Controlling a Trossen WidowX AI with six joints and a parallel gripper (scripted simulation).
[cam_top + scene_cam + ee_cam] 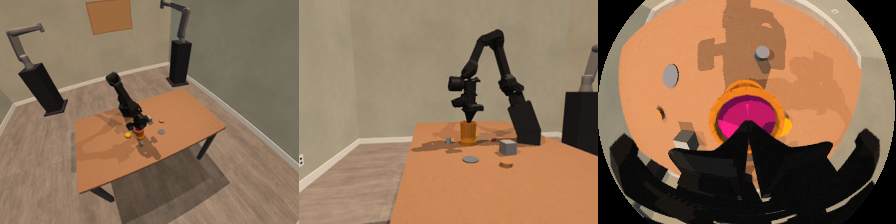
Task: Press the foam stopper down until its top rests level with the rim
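Observation:
An orange jar (468,133) stands upright on the table; it also shows in the top view (139,134). Its magenta foam stopper (747,116) fills the mouth, seen from above in the wrist view. My gripper (469,120) is shut and empty, pointing straight down, with its tips at the jar's rim on the stopper. In the wrist view the closed fingers (748,135) cover the near edge of the stopper. How deep the stopper sits in the jar is hidden from the side.
A small grey cylinder (448,140) stands left of the jar. A grey disc (470,159), an orange disc (506,163) and a grey cube (508,147) lie nearer the camera. A yellow disc (127,134) lies beside the jar. The arm's base (524,122) is to the right of the jar.

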